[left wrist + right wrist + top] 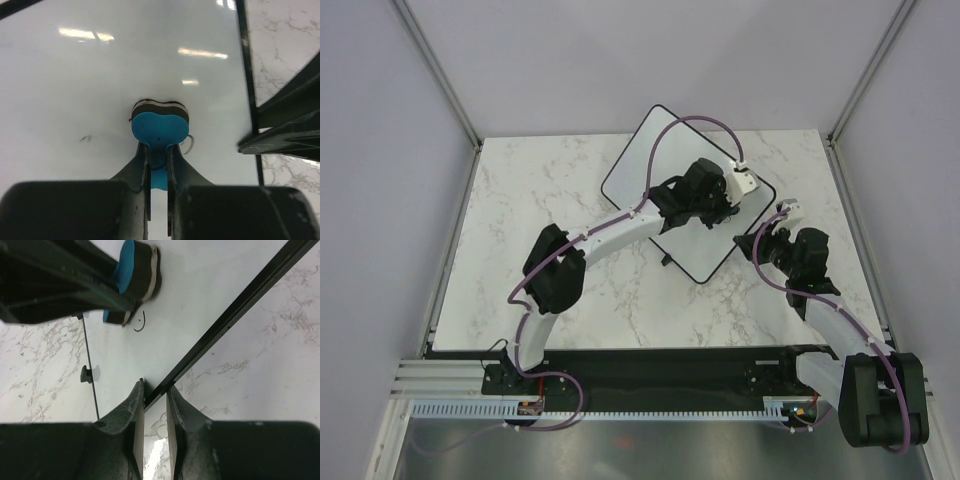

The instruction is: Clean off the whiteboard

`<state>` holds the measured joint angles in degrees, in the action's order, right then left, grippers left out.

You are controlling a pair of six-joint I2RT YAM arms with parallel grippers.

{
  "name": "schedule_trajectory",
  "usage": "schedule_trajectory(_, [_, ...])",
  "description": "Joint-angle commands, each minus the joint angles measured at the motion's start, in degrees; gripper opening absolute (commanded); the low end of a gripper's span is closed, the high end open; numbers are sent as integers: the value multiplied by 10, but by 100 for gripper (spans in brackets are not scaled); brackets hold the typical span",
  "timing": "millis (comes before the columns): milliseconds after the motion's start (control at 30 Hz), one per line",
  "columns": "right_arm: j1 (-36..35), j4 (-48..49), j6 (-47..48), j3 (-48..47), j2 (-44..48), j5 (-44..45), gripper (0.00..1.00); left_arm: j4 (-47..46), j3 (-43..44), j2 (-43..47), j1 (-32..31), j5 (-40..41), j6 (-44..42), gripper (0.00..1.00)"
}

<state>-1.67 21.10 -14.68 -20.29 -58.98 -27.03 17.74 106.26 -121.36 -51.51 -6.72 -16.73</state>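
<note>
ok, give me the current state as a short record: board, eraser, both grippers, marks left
board: large glossy white whiteboard with a thin black frame, held up diamond-wise over the white marble-pattern table
eraser: small blue eraser with a dark felt layer, pressed on the board
left gripper: shut on the eraser
right gripper: fingers astride the board's frame edge, apparently clamping it
marks left: small dark fleck; curved stroke beside the eraser
</note>
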Motion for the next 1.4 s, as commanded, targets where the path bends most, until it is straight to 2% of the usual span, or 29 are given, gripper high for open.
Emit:
schedule_trajectory(0, [-3, 22, 45, -7, 7, -15, 0, 19, 38, -38, 58, 23, 15, 2])
schedule_trajectory(167, [-4, 22, 44, -7, 6, -15, 0, 18, 67, -56, 123, 60, 9, 2])
schedule_trajectory(400, [-4, 23, 44, -6, 8, -14, 0, 3, 66, -63, 128, 79, -6, 2])
schedule_trajectory(533, [-5, 24, 44, -6, 8, -13, 0, 5, 58, -50, 102, 69, -8, 2])
schedule_trajectory(700, [-5, 25, 44, -6, 7, -14, 0, 27, 58, -28, 37, 8, -3, 2])
schedule_trajectory(867, [-5, 23, 44, -5, 10, -13, 0, 42, 74, -34, -31, 5, -28, 2])
schedule_trajectory(1033, [-6, 24, 44, -6, 8, -13, 0, 49, 95, -66, -48, 22, -43, 2])
schedule_trajectory(1100, [-6, 24, 44, -5, 8, -13, 0, 49, 116, -80, -44, 54, -51, 2])
schedule_trajectory(1367, [-8, 24, 45, -6, 8, -12, 0, 52, 167, -113, 32, 80, -24, 2])
